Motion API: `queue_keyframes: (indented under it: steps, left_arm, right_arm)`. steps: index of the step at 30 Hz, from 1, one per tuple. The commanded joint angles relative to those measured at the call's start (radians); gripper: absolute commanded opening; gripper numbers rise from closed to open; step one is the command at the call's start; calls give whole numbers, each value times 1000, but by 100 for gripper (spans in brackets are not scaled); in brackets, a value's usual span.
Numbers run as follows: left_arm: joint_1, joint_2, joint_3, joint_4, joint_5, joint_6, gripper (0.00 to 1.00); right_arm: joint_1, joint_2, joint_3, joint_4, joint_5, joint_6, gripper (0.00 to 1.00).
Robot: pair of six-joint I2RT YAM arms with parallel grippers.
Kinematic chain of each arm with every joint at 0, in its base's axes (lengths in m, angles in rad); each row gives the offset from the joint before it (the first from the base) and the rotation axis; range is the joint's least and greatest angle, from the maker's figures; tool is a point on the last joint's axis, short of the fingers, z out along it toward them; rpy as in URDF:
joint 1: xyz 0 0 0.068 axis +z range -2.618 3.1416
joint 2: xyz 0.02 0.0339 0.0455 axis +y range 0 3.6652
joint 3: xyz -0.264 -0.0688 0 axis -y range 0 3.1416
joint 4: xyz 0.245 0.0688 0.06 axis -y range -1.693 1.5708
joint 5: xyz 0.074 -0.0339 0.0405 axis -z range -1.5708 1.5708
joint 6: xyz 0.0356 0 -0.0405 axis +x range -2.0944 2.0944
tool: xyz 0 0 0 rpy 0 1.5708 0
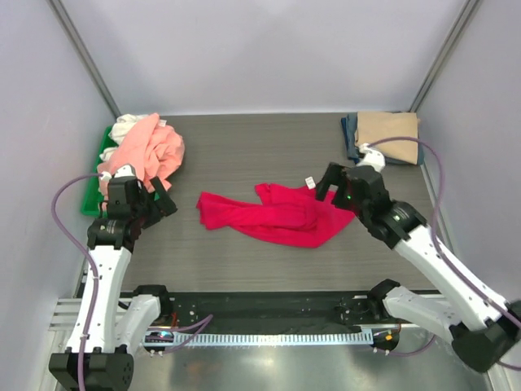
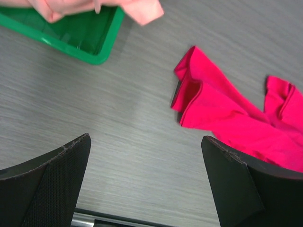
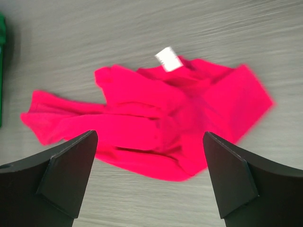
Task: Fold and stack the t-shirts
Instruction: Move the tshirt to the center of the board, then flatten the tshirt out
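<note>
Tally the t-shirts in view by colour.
Crimson-red t-shirt: 1, crumpled mid-table
Salmon-pink t-shirt: 1, heaped on the green tray
White t-shirt: 1, partly under the pink one
Tan t-shirt: 1, folded
Navy t-shirt: 1, folded under the tan one
Total: 5 visible

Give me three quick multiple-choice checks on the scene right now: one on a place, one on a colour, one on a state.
1. Where does the red t-shirt lie?
A) far left corner
B) middle of the table
C) far right corner

2. What colour tops the folded stack?
A) tan
B) white
C) green

3. How is the right claw?
A) shut on cloth
B) shut, empty
C) open, empty

Answers:
1 B, it sprawls crumpled at the centre.
2 A, the tan shirt covers the navy shirt.
3 C, it stands wide open above the red cloth, gripping nothing.
</note>
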Motion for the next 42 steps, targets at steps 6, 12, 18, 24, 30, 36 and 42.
queue_keyframes:
  steps: [6,12,18,24,30,36,42]
  left_arm:
    - [4,31,-24,69,109,27,100]
    - [4,55,-24,71,123,30,99]
    - [4,52,-27,79,132,28,99]
    - [4,47,-28,79,135,28,99]
    - [4,44,-30,82,143,28,99]
    - [4,47,-28,82,144,28,99]
    - [4,46,-30,83,144,30,99]
  right_arm:
    - [70,513,216,156,-256,-156,100]
    - [89,806,420,156,-223,-251,98]
    - [90,992,561,125,-218,-293,93]
    - [104,1097,657,82,-183,-327,82]
    - [110,1199,753,18,-131,-357,56]
    - [109,1234,782,-11,-95,-362,31]
    - [110,1205,792,-24,-62,-368,1]
